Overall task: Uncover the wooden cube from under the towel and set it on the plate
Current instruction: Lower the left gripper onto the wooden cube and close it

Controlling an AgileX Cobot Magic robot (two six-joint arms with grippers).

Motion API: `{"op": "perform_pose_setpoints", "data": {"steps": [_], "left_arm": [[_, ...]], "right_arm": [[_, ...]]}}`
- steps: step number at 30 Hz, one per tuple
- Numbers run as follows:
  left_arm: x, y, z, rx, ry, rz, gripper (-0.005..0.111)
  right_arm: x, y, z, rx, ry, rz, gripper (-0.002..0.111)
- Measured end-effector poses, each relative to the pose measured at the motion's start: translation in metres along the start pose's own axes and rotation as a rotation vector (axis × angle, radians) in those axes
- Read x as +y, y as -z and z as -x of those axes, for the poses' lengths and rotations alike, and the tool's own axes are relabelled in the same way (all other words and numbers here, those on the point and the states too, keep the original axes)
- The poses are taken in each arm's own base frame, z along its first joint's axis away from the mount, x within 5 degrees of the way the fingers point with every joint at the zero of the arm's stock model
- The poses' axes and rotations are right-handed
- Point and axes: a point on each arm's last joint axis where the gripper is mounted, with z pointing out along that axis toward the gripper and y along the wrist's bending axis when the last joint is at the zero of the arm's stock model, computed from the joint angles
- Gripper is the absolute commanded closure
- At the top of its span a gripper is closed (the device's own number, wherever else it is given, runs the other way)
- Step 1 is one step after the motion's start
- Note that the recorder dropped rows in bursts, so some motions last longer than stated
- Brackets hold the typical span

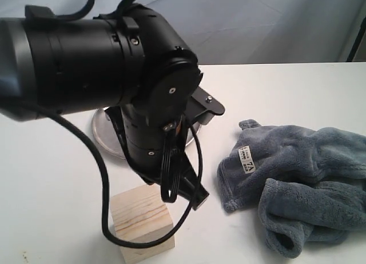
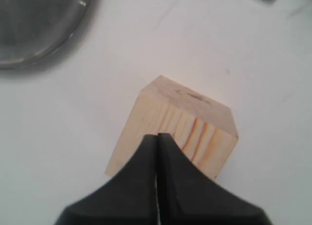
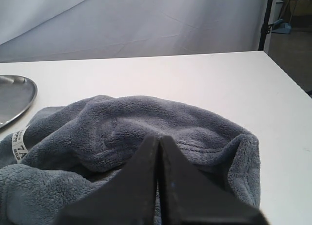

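Observation:
The wooden cube stands uncovered on the white table near the front, pale with grain lines; it shows again as the cube in the left wrist view. My left gripper is shut and empty, its tips over the cube's near side. The steel plate lies behind the left arm, mostly hidden, and its rim shows apart from the cube. The blue-grey towel is bunched at the right, white label showing. My right gripper is shut, with nothing between its fingers, held level well above the table.
The big black left arm and its looping cable fill the left and centre of the exterior view. A pale backdrop hangs behind the table. The table's right edge drops off, with a dark stand beyond it.

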Motion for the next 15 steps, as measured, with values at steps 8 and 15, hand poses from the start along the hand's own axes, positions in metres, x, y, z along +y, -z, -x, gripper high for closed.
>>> {"op": "perform_pose_setpoints", "data": {"steps": [8,15], "left_arm": [[0.0001,-0.0061,-0.0041,0.023,-0.049,0.011,0.045],[0.0039,-0.0061,-0.0032,0.015,-0.068,0.052,0.002]], "right_arm": [[0.0,0.0,0.0,0.0,0.0,0.0,0.105],[0.0,0.0,0.0,0.0,0.0,0.0,0.105]]}}
